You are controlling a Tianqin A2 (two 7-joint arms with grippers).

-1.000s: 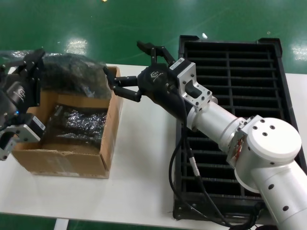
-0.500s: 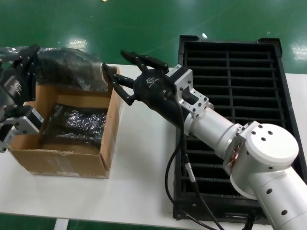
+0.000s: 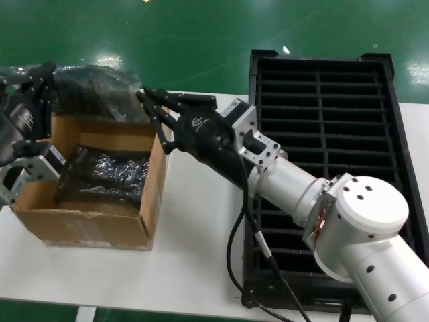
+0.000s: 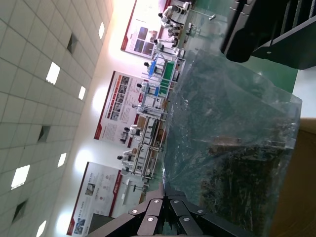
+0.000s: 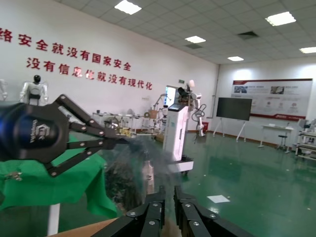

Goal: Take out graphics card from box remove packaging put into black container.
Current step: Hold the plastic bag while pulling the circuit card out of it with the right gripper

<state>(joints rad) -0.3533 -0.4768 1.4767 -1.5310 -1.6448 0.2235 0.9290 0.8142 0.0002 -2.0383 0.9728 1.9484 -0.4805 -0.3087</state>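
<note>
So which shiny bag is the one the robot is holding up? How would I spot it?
Find the brown cardboard box on the white table, left of the big black slotted tray. Look above the box's far edge: the left gripper holds up a crinkly wrapped bundle, with the right gripper at its other end. The other shiny bundle lies inside the box.

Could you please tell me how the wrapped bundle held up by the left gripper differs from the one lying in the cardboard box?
The held bundle hangs above the cardboard box, pinched by the left gripper; the bundle in the box lies flat on the floor, untouched. The right gripper reaches only toward the held one. Both are dark, shiny, crinkly.
</note>
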